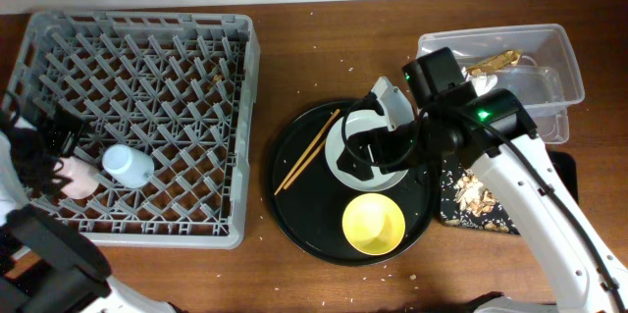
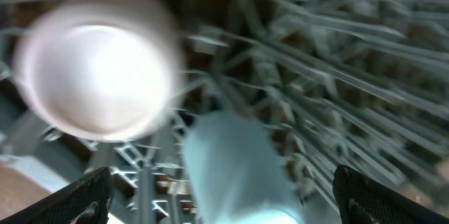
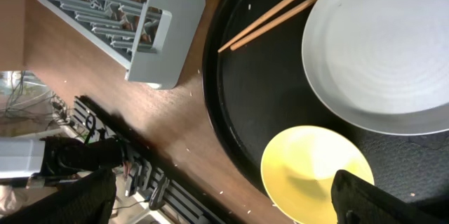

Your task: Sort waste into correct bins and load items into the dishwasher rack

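Pink cup (image 1: 82, 178), blue cup (image 1: 128, 164) in rack (image 1: 137, 19). Wrapper (image 1: 496, 60) in tub (image 1: 567, 63), scraps (image 1: 471, 193) on black tray (image 1: 496, 223). Pending: grey bowl (image 3: 379, 48), yellow bowl (image 1: 373, 223), chopsticks (image 1: 306, 151) on round tray (image 1: 294, 190). Left gripper (image 2: 224, 203), right gripper (image 3: 231, 199) spread wide, empty.

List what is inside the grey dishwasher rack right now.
A pale blue cup and a pink cup sit in the rack's near-left corner. The left arm covers part of that corner.

pink cup (image 2: 95, 69) glares white in the blurred left wrist view; others sharp
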Motion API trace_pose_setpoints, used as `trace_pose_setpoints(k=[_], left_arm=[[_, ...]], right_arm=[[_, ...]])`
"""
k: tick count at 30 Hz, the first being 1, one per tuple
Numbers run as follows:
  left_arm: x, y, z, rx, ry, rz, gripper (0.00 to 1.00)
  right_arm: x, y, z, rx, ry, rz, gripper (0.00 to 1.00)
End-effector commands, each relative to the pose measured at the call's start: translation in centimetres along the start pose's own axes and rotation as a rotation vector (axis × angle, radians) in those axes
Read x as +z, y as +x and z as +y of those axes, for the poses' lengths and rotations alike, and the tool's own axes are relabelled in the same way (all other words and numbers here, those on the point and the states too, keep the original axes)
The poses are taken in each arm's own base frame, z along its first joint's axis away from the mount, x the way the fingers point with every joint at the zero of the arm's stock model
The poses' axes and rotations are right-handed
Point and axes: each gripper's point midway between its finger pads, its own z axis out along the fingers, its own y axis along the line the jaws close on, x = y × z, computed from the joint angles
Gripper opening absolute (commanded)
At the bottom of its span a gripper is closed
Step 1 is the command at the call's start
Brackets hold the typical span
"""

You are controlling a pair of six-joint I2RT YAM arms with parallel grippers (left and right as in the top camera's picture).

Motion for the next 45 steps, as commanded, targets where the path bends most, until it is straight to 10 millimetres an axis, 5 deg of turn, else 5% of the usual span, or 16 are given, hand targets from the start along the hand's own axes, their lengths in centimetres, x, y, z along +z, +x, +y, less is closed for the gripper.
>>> trace_pose_setpoints(k=[1, 5, 7, 10, 15, 19, 24, 26, 29, 34, 41, 45], left_arm=[[-7.1, 3.7, -8.3, 0.360, 0.157, -0.145, 0.99], [-14.2, 11.8, -15.2, 0.825, 0.273, -0.349, 0.99], [-19.2, 15.3, -16.1, 0.939, 0.265, -0.542, 0.99], [-23.2, 20.0, -16.5, 1.021, 0.414, -0.599, 0.99], [-23.7, 21.4, -14.4, 1.023, 0.399, -0.572, 0.99], [-22.3, 22.1, -12.7, 1.017, 0.346, -0.487, 0.99], [-20.6, 23.5, -10.0, 1.006, 0.267, -0.360, 0.99], [-20.1, 24.0, -9.0, 1.001, 0.240, -0.317, 0.99], [-20.0, 24.2, -8.6, 0.999, 0.229, -0.300, 0.99], [-20.0, 24.2, -8.6, 0.999, 0.229, -0.300, 0.99], [-20.0, 24.2, -8.6, 0.999, 0.229, -0.300, 0.99], [-20.0, 24.2, -8.6, 0.999, 0.229, -0.299, 0.99]], right_arm=[[0.0, -0.4, 0.1, -0.013, 0.010, -0.018, 0.99], [-2.6, -3.1, 1.8, -0.098, -0.009, -0.204, 0.98], [-6.2, -4.5, 3.0, -0.175, 0.021, -0.373, 0.98], [-8.7, -4.2, 4.0, -0.213, 0.025, -0.461, 0.98], [-8.3, -4.2, 3.9, -0.208, 0.023, -0.447, 0.98], [-8.3, -2.3, 1.7, -0.158, 0.120, -0.384, 0.98], [-16.5, -1.0, 1.4, -0.405, 0.341, -0.640, 0.98], [-20.2, 1.6, -0.3, -0.370, 0.486, -0.760, 0.99], [-22.3, 5.8, -3.2, -0.278, 0.624, -0.894, 0.98], [-19.6, 11.5, -7.0, -0.225, 0.737, -1.030, 0.98], [-9.9, 9.1, -13.6, -0.305, 0.706, -1.105, 0.98], [-8.2, 8.2, -15.0, -0.319, 0.706, -1.138, 0.98]])
